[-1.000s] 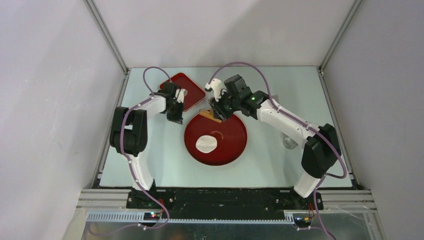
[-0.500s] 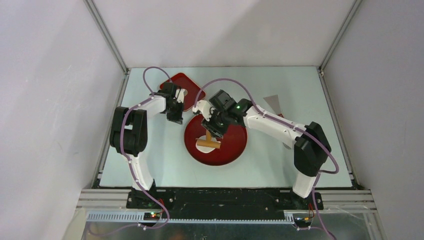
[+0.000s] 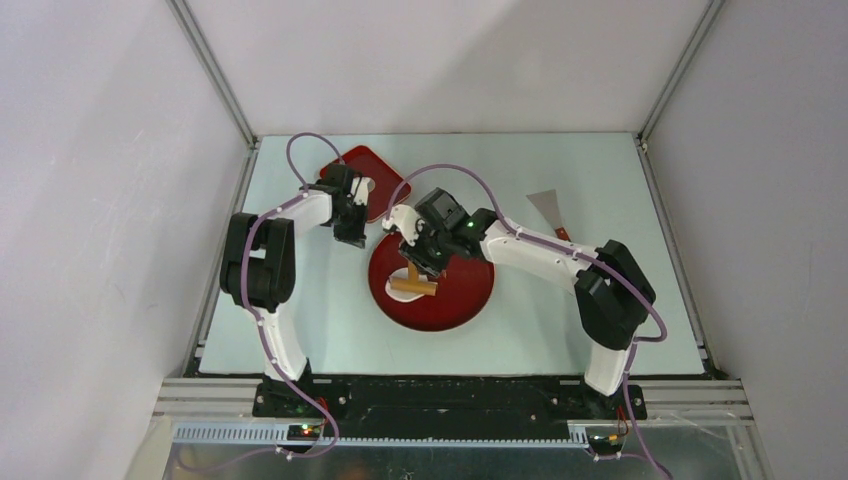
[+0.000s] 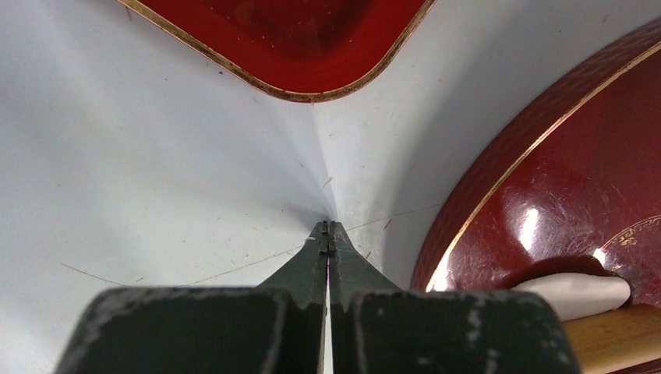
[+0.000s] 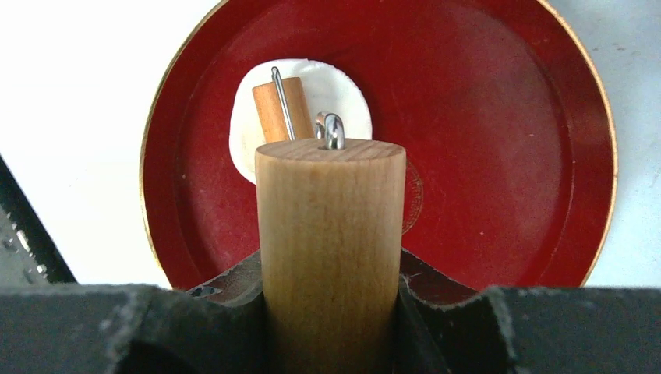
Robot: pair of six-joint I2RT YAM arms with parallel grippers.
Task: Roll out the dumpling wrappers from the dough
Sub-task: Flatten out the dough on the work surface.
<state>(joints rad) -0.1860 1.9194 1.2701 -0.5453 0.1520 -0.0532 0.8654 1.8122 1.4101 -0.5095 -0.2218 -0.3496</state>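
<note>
My right claw [image 5: 330, 290] pinches the rolling pin [image 5: 330, 210] by its handle, roller resting on the dumpling wrapper [image 5: 347, 93] just ahead, in the round red plate [image 5: 507, 156]. Left claw [image 4: 328, 238] is pressed together, empty, over the desk [image 4: 140, 171] beside that plate.

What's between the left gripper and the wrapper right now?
Only bare table and the rim of the round plate separate the left gripper from the wrapper, per the left wrist view.

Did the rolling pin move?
Yes. The rolling pin came nearer, from the round red plate's far rim onto the dumpling wrapper in its middle.
</note>
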